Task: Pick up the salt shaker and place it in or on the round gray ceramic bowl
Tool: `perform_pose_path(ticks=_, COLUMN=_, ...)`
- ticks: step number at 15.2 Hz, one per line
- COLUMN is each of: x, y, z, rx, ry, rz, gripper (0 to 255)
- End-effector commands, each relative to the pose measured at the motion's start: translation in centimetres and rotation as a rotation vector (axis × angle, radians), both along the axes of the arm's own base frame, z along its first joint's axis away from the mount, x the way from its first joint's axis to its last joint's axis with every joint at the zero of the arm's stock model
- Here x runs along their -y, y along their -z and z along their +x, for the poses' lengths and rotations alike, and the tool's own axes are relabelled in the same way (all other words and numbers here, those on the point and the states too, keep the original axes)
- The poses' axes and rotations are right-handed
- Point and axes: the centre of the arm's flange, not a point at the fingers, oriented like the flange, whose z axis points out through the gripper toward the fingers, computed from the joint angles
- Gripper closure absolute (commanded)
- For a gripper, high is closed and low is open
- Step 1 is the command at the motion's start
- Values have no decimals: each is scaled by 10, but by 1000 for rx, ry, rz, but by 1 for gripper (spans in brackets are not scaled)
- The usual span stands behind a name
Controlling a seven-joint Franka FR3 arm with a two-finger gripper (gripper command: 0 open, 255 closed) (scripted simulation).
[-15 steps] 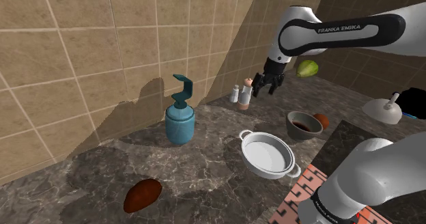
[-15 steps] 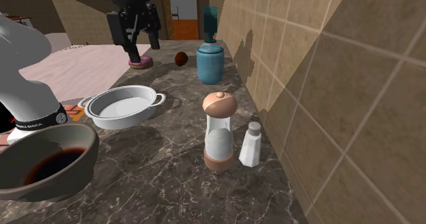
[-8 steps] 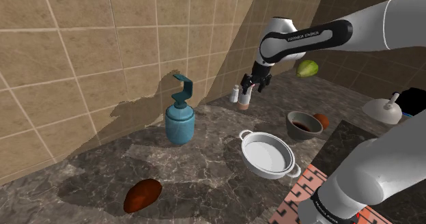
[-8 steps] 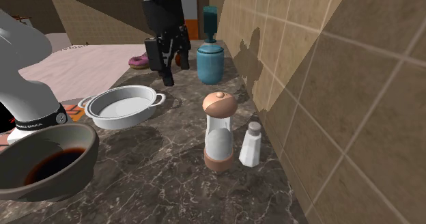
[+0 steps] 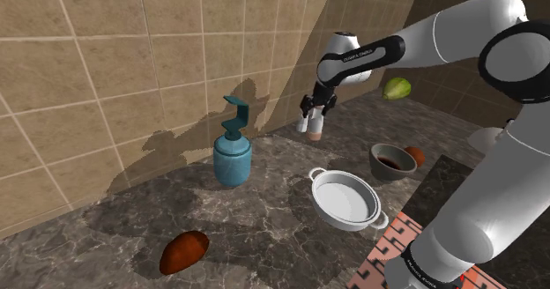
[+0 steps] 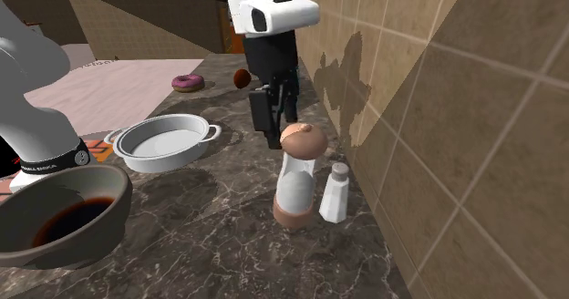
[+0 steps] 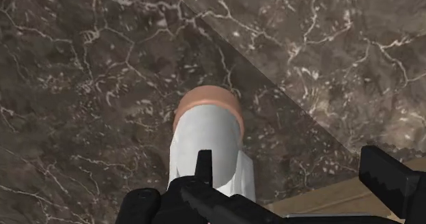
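In approach with gripper spread and empty; next, clearing the grinder to straddle the salt shaker

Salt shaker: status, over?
Gripper open, close by the tall grinder. Salt shaker upright by the wall, untouched. Grinder close beside it, crowding any grasp.

The black fingers come across from the second exterior view's upper left to its centre, now just behind the tall grinder's cap.
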Motion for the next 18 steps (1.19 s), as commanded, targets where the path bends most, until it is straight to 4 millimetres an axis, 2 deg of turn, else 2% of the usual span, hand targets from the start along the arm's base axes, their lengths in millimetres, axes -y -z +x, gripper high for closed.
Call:
perform_pose_path(ticks=1, x=12, y=14, z=18, rx=14, ry=12, rz=-13, gripper=0)
perform_pose_path(ticks=6, x=38, y=37, z=67, rx=48, ry=43, rz=-42, gripper=0)
perform_pose_path(ticks=13, x=42, y=73, z=74, rx=48, ry=43, rz=-42, gripper=0)
perform_pose_path(ticks=18, x=42, y=76, z=74, rx=48, ry=43, rz=-42, gripper=0)
